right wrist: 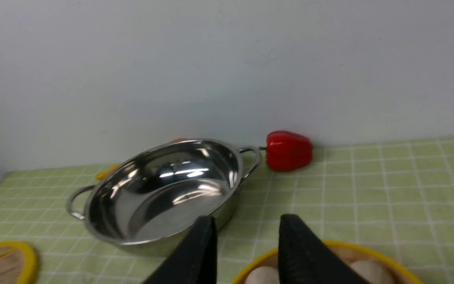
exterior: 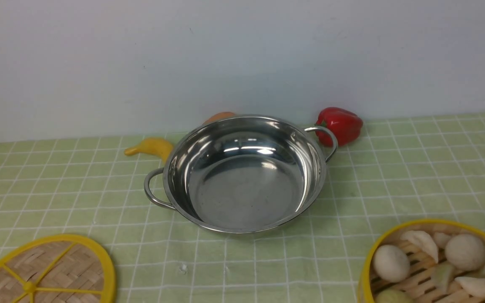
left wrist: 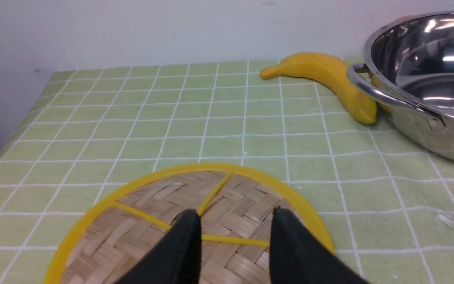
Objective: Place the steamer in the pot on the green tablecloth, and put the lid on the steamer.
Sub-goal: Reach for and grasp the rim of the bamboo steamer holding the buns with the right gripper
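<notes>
Steamer (exterior: 436,269) beyond right pincer (right wrist: 246,232), pincer spread, lid (left wrist: 195,232) beyond left pincer (left wrist: 235,225), likewise spread

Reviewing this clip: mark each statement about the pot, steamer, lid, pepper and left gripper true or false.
1. The pot is empty. True.
2. The steamer sits inside the pot. False: it rests on the cloth, at the robot's right.
3. The lid covers the steamer. False: it lies apart, at the robot's left.
4. The red pepper is near the pot's right handle. True.
5. The left gripper is shut. False: its jaws stand apart.
</notes>
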